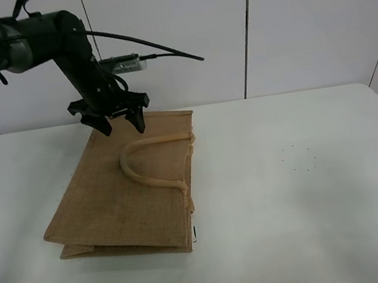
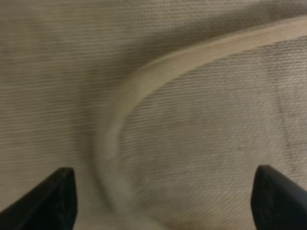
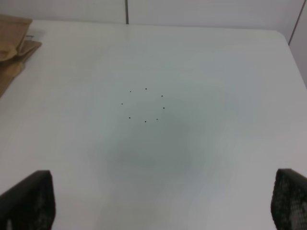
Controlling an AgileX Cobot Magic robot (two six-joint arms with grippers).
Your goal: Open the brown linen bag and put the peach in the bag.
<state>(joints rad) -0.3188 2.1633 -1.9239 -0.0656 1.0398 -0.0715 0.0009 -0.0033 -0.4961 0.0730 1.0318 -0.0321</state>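
The brown linen bag (image 1: pixel 122 193) lies flat on the white table, its lighter loop handle (image 1: pixel 146 163) resting on top. My left gripper (image 1: pixel 121 126) is open and hovers just above the bag's far end, near the handle's curve. In the left wrist view the weave (image 2: pixel 206 134) fills the frame, the handle (image 2: pixel 144 81) arcs across it, and both fingertips (image 2: pixel 53 199) stand wide apart. My right gripper (image 3: pixel 158 203) is open over bare table; it does not show in the exterior high view. A corner of the bag (image 3: pixel 12 43) shows in the right wrist view. The peach is out of view.
The white table (image 1: pixel 307 181) carries a small ring of dark dots (image 1: pixel 298 158), also in the right wrist view (image 3: pixel 144 105). White wall panels stand behind the table. The left arm's cable (image 1: pixel 155 51) loops above the bag's far end.
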